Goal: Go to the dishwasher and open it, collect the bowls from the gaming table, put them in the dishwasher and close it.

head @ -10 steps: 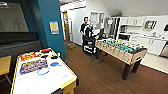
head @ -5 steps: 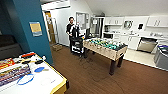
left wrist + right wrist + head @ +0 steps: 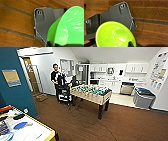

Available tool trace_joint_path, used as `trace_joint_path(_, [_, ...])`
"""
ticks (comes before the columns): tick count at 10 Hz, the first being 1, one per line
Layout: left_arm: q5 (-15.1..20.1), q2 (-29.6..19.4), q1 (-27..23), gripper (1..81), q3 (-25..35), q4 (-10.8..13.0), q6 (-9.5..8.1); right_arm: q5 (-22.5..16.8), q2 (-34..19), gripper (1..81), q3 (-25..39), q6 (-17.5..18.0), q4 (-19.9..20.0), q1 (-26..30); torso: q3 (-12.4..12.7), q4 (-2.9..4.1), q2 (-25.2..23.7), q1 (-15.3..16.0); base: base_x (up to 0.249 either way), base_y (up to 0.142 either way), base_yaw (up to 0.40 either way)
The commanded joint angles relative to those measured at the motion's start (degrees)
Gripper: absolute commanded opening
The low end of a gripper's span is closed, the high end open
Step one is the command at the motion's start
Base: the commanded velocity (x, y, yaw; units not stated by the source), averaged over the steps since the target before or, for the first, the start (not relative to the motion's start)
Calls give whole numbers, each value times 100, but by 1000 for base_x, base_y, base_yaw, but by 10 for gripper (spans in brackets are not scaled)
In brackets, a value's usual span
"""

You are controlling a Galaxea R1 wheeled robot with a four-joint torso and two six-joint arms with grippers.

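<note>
1. Head view: room with brown wood-plank floor (image 3: 82, 122), teal wall on the left, white kitchen cabinets along the far wall
2. Dishwasher (image 3: 127, 88) sits far back under the counter, brushed steel front, looks shut; a grey bin (image 3: 143, 97) stands just beside it
3. Table-football table (image 3: 91, 93) mid-room, pale wood box body, green field, dark legs; a person (image 3: 55, 78) stands behind a dark control rig beside it
4. Gaming table (image 3: 46, 130) in the near left corner, flat white top with a pale yellow edge, a blue paddle (image 3: 20, 125) lying on it among blurry clutter
5. Left wrist view: glossy translucent green bowl (image 3: 67, 28), tilted, right up against the dark plate with the floor planks beyond; left gripper fingers not made out (can't tell whether they are apart or clamped)
6. Right wrist view: lime-green round shallow bowl (image 3: 114, 35), shiny, with a ringed centre, sits close in front of the wrist plate above the floor; right gripper state can't be told either
</note>
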Motion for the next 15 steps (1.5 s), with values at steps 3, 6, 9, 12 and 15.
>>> trace_joint_path(3, [266,-113,-221,10,3,79,18,-358,-141,10,47,7,-86,143,0,0,0,1,0,0,-400])
trace_joint_path(6, [266,-113,-212,10,-24,71,18,-358,-115,10,56,-19,-86,152,0,0,0,1,0,0,-400])
trace_joint_path(9, [266,-122,-212,10,-15,53,10,-358,-88,10,56,-46,-86,170,0,0,0,1,0,0,-199])
trace_joint_path(12, [258,-130,-220,10,3,53,10,-358,-88,10,100,-46,-138,196,0,0,0,1,0,0,0])
trace_joint_path(15, [266,-122,-212,10,3,53,10,-358,-88,10,109,-54,-147,222,0,0,0,1,0,0,0])
